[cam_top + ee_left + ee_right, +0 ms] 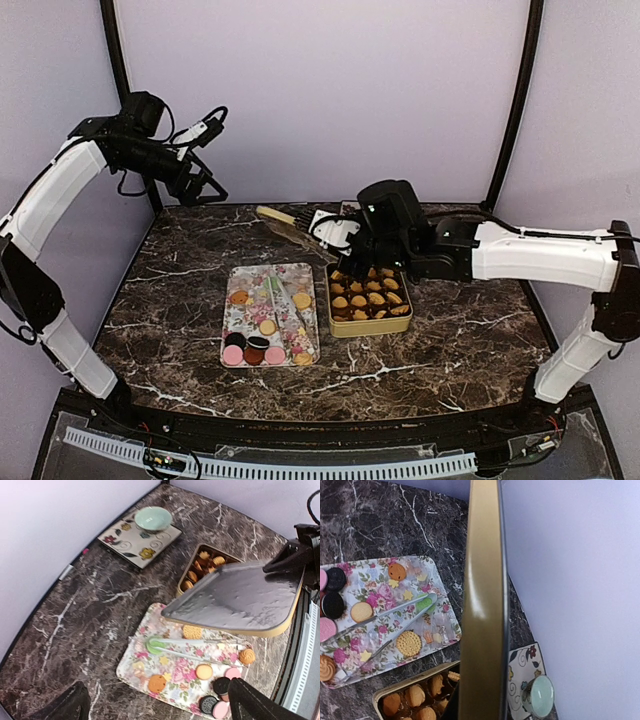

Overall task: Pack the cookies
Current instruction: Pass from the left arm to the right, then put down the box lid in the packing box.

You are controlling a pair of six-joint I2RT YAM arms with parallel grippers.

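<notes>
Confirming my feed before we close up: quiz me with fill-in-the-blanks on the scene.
1. The right pincer holds the tin's ____ tilted over the tin.
2. Green-ended ____ lie on the floral tray.
3. The left pincer has its jaws ____.
Missing: lid; tongs; open.

Everything is evenly and softly lit from above; only faint shadows are thrown on the bench point(450, 340). A glare streak is seen along the gold lid point(480, 580).
</notes>
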